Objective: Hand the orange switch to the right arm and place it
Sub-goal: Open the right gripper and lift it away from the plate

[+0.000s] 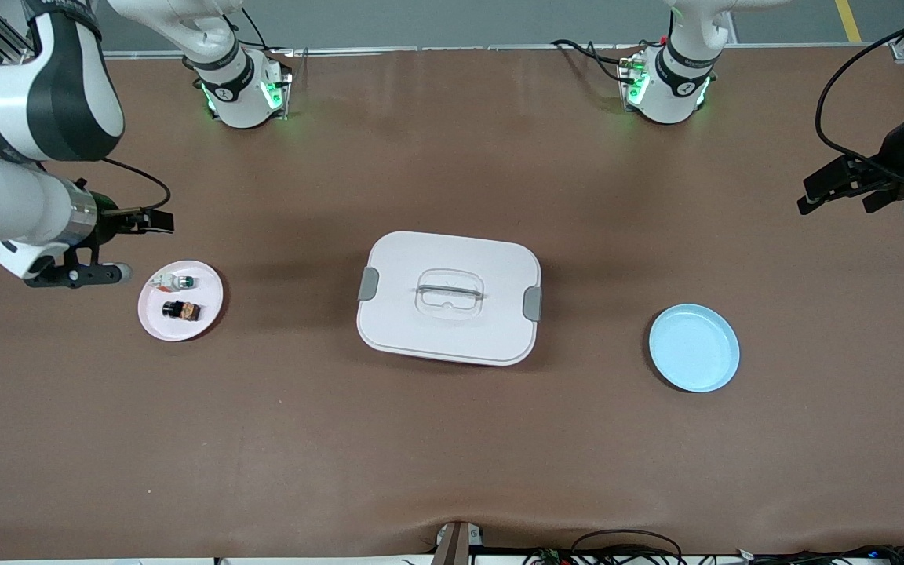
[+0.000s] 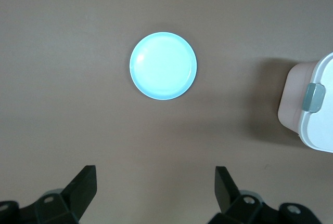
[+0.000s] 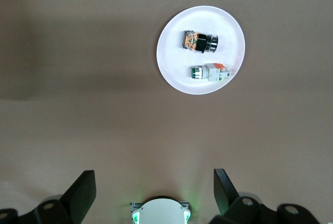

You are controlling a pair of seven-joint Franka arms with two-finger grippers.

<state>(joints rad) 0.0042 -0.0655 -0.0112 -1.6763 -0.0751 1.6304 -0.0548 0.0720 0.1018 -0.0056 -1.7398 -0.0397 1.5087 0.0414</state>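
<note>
Right tool (image 1: pixel 158 220) sits at the middle left of the front view, hanging over the bare counter (image 1: pixel 452 439) right by the rim of the white plate (image 1: pixel 155 323), and its fingers are spread wide with nothing in them, as the right wrist view shows too (image 3: pixel 153 193). On that plate, at the right arm's end of the counter, there's the orange switch (image 1: pixel 181 311), lying on its side, touching neither tool. Just beside it on the same plate, a bit farther from the front camera, is the small white-and-green part (image 1: pixel 176 282).

Dead centre of the frame is a white lidded box (image 1: pixel 449 298) with grey clips on both ends and a handle on top, lid on. Lower right of centre sits a light blue plate (image 1: pixel 694 348), nothing on it. Over at the upper right edge the left tool (image 1: pixel 836 188) is up in the air above the counter, also spread wide (image 2: pixel 155 190) and holding nothing.
</note>
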